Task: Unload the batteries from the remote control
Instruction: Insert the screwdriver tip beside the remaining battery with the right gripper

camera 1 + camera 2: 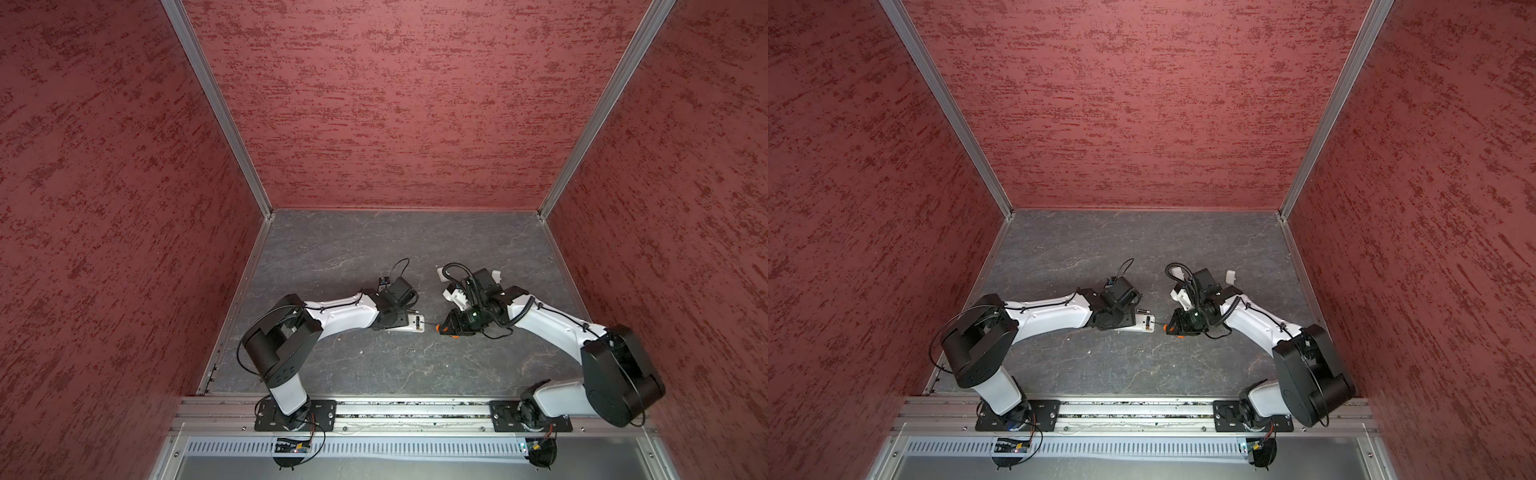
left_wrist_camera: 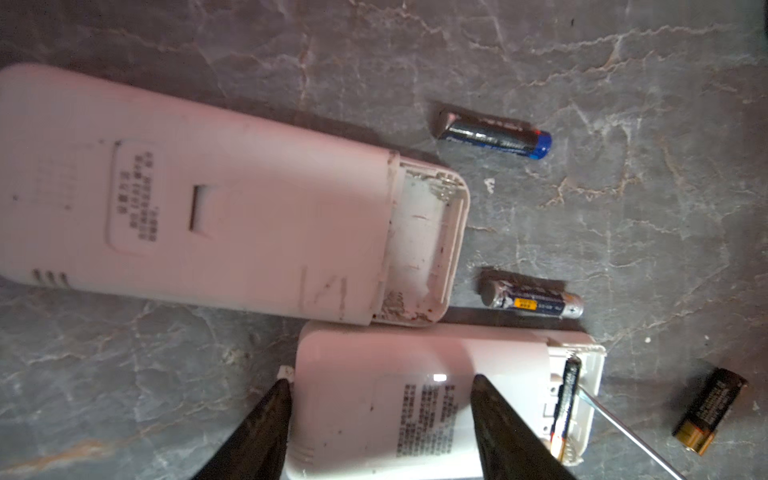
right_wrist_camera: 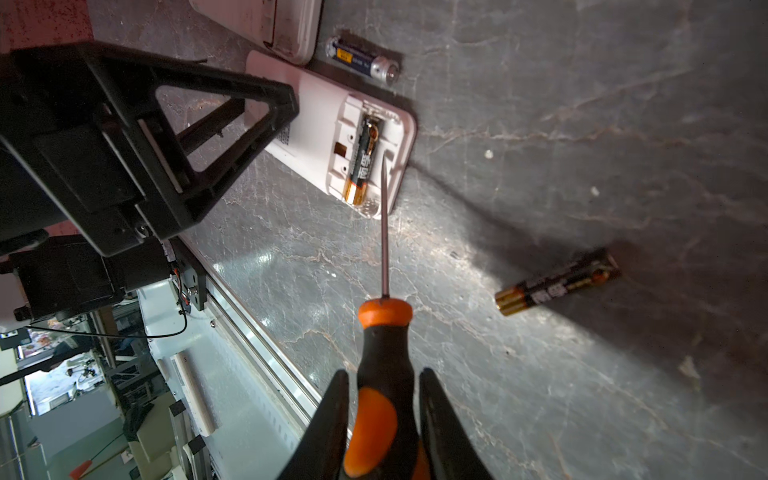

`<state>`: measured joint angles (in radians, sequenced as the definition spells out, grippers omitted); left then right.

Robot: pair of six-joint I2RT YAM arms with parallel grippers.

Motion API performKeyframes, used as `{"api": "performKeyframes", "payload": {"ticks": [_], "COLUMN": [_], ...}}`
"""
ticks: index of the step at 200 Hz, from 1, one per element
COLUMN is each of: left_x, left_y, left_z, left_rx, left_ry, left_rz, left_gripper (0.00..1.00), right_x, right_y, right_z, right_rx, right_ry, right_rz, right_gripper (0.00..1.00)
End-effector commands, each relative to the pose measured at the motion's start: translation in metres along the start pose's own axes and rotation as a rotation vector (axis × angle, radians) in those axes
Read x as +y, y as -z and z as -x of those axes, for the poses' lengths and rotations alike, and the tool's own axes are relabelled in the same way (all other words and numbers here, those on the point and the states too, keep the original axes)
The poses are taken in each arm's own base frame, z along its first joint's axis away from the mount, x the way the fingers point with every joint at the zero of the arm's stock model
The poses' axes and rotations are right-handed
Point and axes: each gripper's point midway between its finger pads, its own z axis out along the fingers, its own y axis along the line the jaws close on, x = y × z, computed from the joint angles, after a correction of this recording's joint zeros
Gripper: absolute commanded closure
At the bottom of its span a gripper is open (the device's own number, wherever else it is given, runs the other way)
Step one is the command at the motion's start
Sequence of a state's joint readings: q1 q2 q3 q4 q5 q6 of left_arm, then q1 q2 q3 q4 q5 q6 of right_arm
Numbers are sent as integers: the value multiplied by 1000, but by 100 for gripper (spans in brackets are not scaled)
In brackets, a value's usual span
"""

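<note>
Light, stiff and slick, the seated battery [image 3: 360,158] likely needed levering at one end; right jaws clamped the screwdriver [image 3: 384,353], left jaws gaped half-open over the remote [image 3: 316,108].

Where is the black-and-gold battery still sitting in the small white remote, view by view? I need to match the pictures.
In a top view: black-and-gold cylindrical battery, a dark sliver in the small white plastic remote's open end, mid grey table.
In a top view: same spot.
Left wrist: in the remote's open compartment.
Right wrist: in that compartment.
Shared landmark: orange-and-black-handled screwdriver, shaft tip beside the battery.
</note>
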<state>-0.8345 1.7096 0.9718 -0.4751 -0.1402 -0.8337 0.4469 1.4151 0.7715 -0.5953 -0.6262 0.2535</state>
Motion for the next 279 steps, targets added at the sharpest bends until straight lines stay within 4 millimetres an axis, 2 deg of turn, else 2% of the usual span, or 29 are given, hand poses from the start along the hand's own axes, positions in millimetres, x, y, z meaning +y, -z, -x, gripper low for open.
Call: {"api": "performKeyframes", "payload": {"ticks": [1,29,76,154,168,279], "left_x": [24,24,21,22,21,18], "left_y": [-22,-26,-32,-29,-30,-30], "left_z": [-33,-36,-39,-38,-38,-39], "left_rx": [119,129,141,127,124,120], "left_ry": [-45,-51,-59,-50,-50,-46], "left_rz": [91,91,88,91,90,85], "left_gripper": [34,35,36,36,36,36], "right_x": [0,1,2,14,22,26], "right_y": [-3,-13,-18,-3,5,5], "right_z": [10,9,7,14,16,9], "right_rx": [-27,-5,11,-12,-33,-7], "right_ry": [34,21,11,19,40,53], "right_rz": [16,58,87,88,101,87], "right_gripper": [100,100,100,100,100,100]}}
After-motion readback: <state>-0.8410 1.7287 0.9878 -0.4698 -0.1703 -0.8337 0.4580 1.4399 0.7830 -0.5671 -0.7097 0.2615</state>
